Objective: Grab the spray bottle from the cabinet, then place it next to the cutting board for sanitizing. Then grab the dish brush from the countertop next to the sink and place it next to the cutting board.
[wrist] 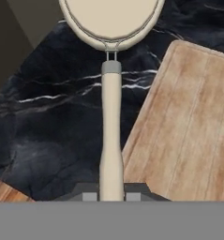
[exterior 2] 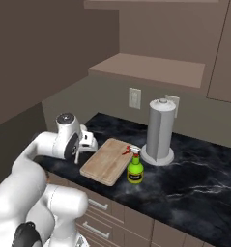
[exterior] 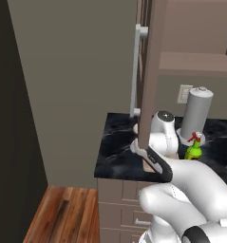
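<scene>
Grey-brown walls (exterior: 77, 71), wood floor (exterior: 62, 216), wall outlet (exterior 2: 134, 98), brown drawers (exterior 2: 112, 212).

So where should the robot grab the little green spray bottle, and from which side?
Grip the spray bottle around its narrow neck just below the red trigger, coming down from above. It stands upright, and the cutting board on one side and the paper towel roll behind crowd a sideways approach.

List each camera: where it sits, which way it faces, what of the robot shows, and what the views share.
Left base view: behind the arm's left, looking forward past the cabinet door; arm at lower right.
Right base view: behind its right, looking down at the countertop; arm at lower left.
Hand view: on the hand, along the gripper shut on the dish brush.
Shared: cutting board; in the base views only, spray bottle, paper towel.
</scene>
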